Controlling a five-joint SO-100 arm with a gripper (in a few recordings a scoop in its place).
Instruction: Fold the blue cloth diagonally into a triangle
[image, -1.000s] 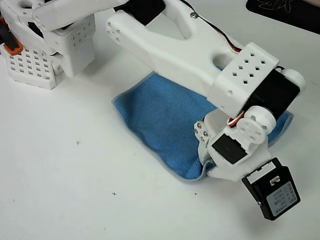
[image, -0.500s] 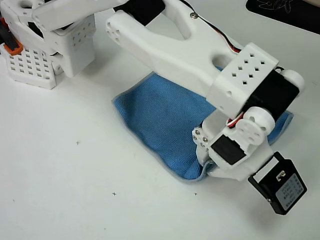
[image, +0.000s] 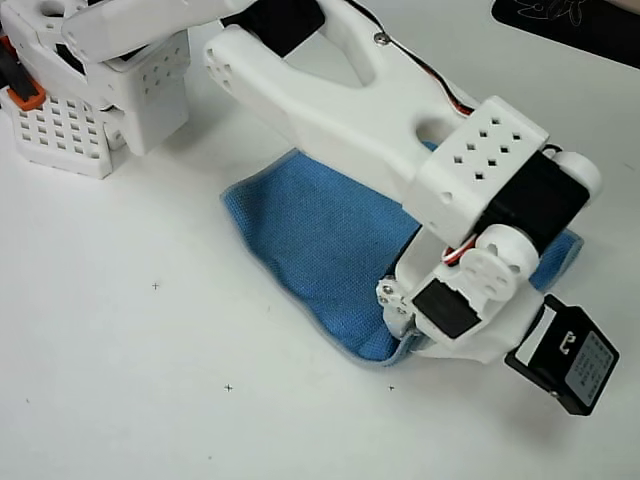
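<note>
Reaching across the white surface, the robot arm bends its wrist over the near corner of the blue cloth, likely to fold it; the fingers are shut, pinching its edge.

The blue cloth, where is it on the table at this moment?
In the overhead view the blue cloth lies on the white table, right of centre and partly under the white arm; the gripper is at its lower corner.
</note>
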